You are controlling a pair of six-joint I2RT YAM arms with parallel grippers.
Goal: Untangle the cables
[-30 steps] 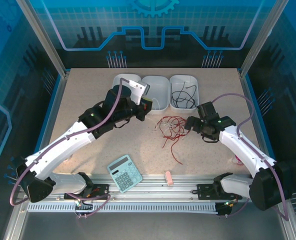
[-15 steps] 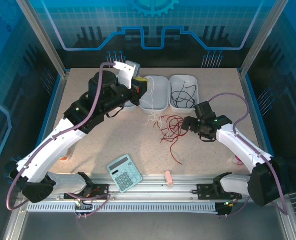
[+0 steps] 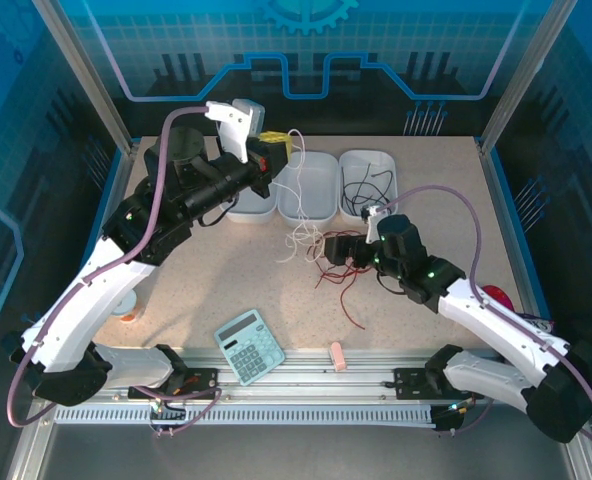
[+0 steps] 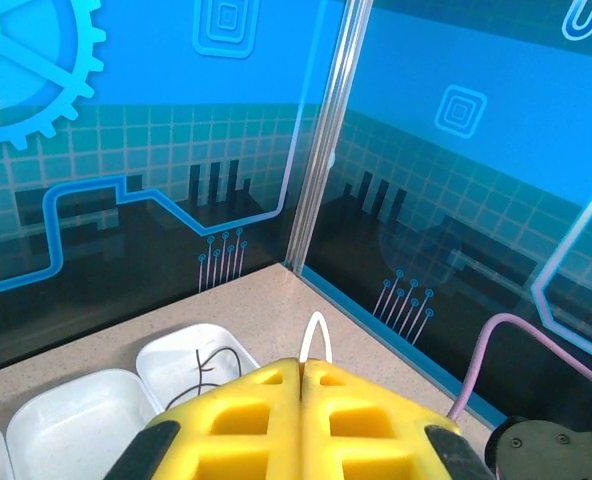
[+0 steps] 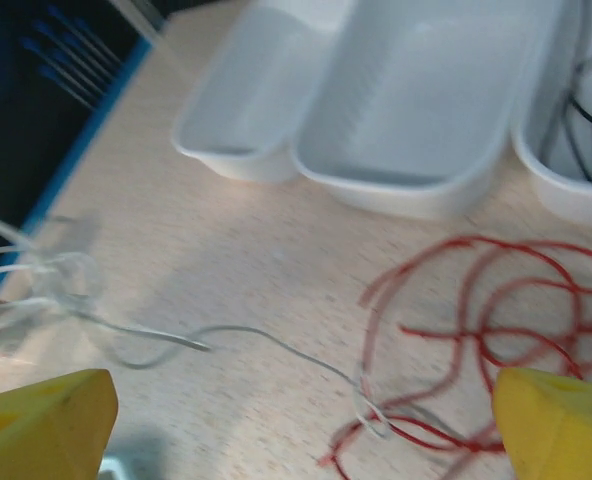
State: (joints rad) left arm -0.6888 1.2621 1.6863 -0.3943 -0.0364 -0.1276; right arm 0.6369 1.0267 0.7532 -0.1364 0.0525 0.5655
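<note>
White cable (image 3: 296, 235) is pinched by left end effector (image 3: 277, 151); right end effector (image 5: 306, 420) is spread wide; snagged red cables (image 5: 368, 310), at 5 o'clock, may be dragged.

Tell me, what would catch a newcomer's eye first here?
The left gripper, yellow fingers shut, holds a thin white cable high above the far side of the speckled table, the strand dangling down. At the table's middle lies a loopy red cable tangle, with the right gripper open close above it.

Three white trays (image 3: 321, 185) line the tabletop's (image 3: 436, 210) 12 o'clock edge, while a teal calculator (image 3: 249, 346) and a small pink block (image 3: 337, 357) lie near 6 o'clock.
</note>
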